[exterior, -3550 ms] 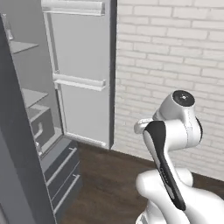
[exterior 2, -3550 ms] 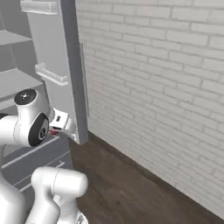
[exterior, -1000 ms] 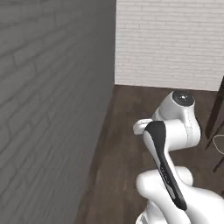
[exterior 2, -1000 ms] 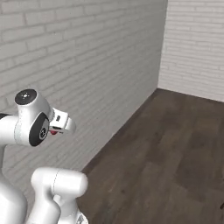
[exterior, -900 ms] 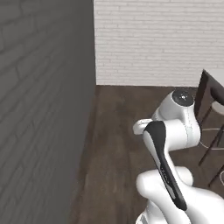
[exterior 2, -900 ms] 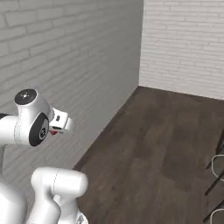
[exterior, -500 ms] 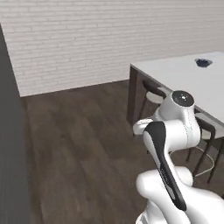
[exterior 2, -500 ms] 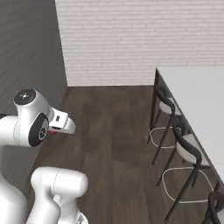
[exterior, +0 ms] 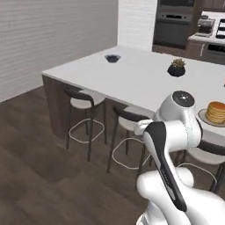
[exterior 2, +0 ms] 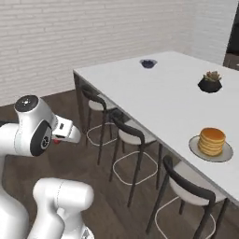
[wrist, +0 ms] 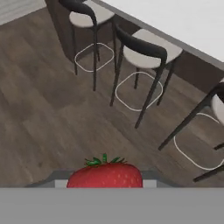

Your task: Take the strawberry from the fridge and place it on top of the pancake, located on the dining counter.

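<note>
We see the arm folded up close to its own body, with the end effector (exterior 2: 57,139) held at the side, pointing down at the wood floor (wrist: 52,118). It is pinching the strawberry (wrist: 105,174), one red berry with green leaves on top. In front of the end effector, and lower down, is the surface (exterior 2: 158,93), a big white one. The pancake (exterior 2: 211,141) sits on one grey plate (exterior 2: 224,155) far off to the right of the end effector, well apart from the berry. Farther away on the surface we count one small dark bowl (exterior 2: 148,63) and one plant in a black pot (exterior 2: 209,82). Below and ahead of the end effector we count three stools (wrist: 146,50) lined up against the surface.
</note>
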